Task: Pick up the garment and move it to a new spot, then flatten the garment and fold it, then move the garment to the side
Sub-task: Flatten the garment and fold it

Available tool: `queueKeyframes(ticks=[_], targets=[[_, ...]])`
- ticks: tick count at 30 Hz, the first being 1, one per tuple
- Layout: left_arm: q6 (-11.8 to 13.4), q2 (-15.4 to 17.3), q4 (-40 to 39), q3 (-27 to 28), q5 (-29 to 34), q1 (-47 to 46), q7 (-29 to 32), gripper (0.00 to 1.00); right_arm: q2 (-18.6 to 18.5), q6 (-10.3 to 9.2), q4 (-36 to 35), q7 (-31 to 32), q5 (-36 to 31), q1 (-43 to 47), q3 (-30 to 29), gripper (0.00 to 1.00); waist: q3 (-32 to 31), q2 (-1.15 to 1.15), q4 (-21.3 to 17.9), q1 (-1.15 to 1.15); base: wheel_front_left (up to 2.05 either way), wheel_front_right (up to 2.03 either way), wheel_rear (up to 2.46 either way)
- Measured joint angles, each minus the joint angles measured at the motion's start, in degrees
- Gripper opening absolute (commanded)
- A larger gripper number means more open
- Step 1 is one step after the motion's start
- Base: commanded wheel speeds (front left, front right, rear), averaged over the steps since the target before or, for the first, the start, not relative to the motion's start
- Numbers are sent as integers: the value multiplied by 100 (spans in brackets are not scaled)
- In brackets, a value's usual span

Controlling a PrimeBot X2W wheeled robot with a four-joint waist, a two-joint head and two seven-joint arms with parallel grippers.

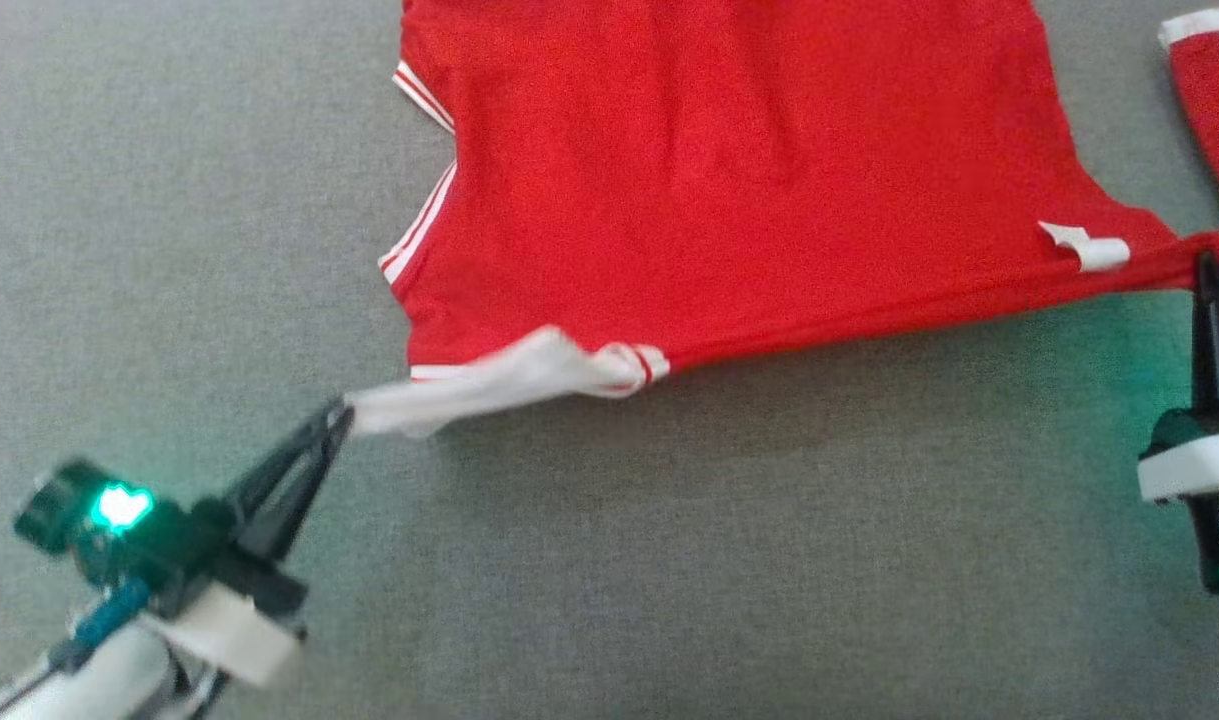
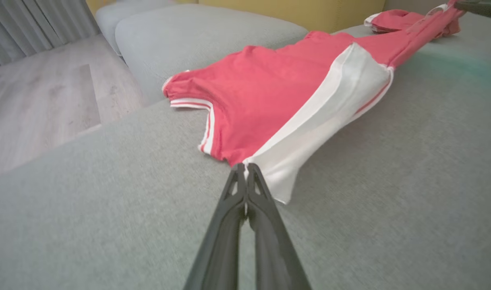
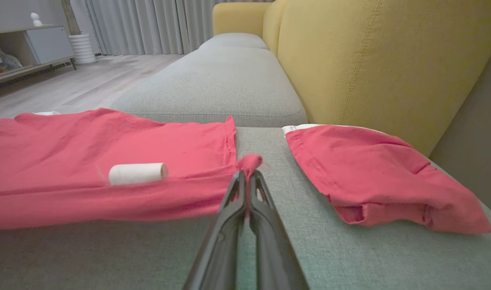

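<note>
The garment is a red shirt with white trim, spread on a grey sofa cushion. Its near edge is pulled taut between both grippers. My left gripper is shut on the white corner at the lower left; in the left wrist view the closed tips pinch where red and white cloth meet. My right gripper is shut on the red corner at the right; the right wrist view shows its tips gripping a bunched red point of the garment, beside a curled white label.
A second folded red garment lies to the right, close to my right gripper. The yellow sofa back rises behind it. Another grey cushion continues beyond, and wooden floor lies off the left edge.
</note>
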Motion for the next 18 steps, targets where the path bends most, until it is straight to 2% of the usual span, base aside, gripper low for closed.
queueKeyframes(ticks=[8,18], targets=[[-372,-196,537,52,737,-1524,345,0,52,0,337,2,-123,-742,79,0,336,0,-33,1,0,0,0],[-1111,-558,1623,89,1259,-3264,695,0,-57,0,1132,0,-194,-2053,667,0,887,0,-134,2,0,0,0]])
